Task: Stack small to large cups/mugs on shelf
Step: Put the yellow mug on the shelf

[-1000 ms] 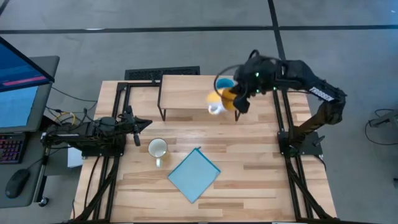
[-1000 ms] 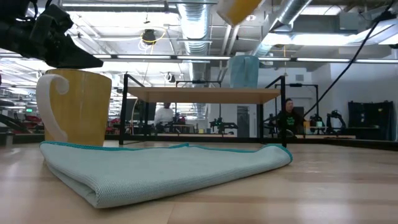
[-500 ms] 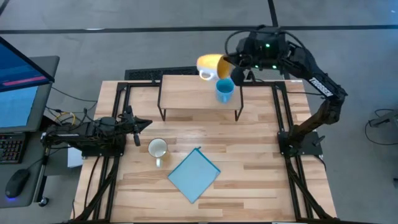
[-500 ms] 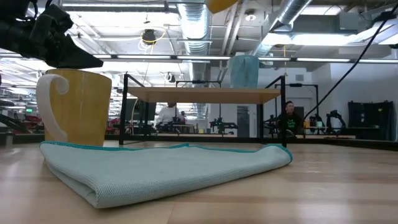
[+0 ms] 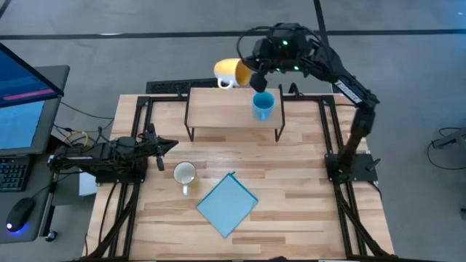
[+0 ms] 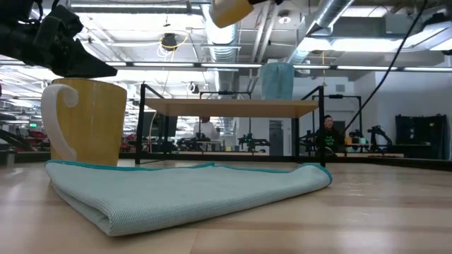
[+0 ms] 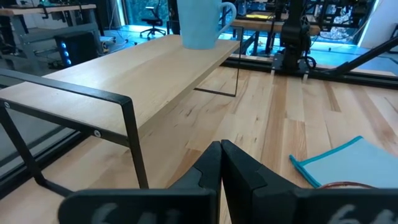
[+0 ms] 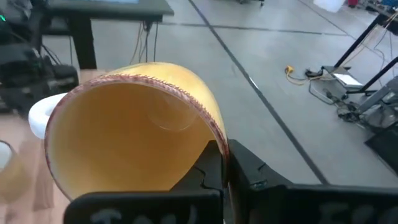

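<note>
My right gripper (image 5: 251,75) is shut on the orange mug (image 5: 231,71), high above the shelf's far edge. The mug lies on its side and also shows at the top of the low view (image 6: 229,10). The light blue mug (image 5: 263,106) stands upright on its base at the right end of the wood-topped shelf (image 5: 218,109). The cream mug (image 5: 184,173) stands on the table in front of the shelf. My left gripper (image 5: 162,148) is shut and empty, low at the table's left, next to the cream mug. My right gripper pinches the orange mug's wall at the rim (image 8: 214,134), one finger (image 8: 208,165) inside and one outside. The mug is lifted clear and tipped on its side, its mouth toward the wrist camera. Its white handle (image 5: 224,84) points toward the table's near side.
A flat light-blue cloth (image 5: 227,204) lies on the table in front of the cream mug, and it fills the foreground of the low view (image 6: 183,194). Black frame rails run along both table sides. The shelf's left and middle top is bare.
My right gripper has carried the orange mug up from beside the blue mug at the shelf's right end. It has gone toward the far edge and then leftward. The mug has tipped further onto its side. The blue mug stays on the shelf.
</note>
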Available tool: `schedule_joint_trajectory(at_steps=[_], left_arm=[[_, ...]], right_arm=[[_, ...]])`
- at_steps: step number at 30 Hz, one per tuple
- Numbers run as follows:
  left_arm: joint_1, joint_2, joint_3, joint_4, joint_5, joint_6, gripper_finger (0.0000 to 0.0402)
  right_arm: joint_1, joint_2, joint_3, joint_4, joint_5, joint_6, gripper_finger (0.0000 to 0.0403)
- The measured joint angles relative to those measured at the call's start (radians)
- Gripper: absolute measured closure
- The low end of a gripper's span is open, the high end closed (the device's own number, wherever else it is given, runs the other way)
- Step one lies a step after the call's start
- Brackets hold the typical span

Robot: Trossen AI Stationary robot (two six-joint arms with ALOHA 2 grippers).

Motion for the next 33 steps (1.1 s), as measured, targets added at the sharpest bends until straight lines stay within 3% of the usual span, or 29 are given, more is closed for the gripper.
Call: schedule_joint_trajectory(at_steps=[3, 13, 33], left_arm=[[0.0, 0.0, 0.0, 0.0, 0.0, -0.001, 0.0401], [0.0, 0.0, 0.0, -0.001, 0.007, -0.026, 0.0401], [0.0, 0.0, 0.0, -0.001, 0.009, -0.037, 0.0401]], right_arm=[[-0.007, 0.077, 0.084, -0.071, -0.001, -0.029, 0.0386], [-0.027, 0.142, 0.068, -0.135, -0.002, -0.093, 0.0386], [0.007, 0.144, 0.06, -0.404, -0.023, -0.099, 0.0386]])
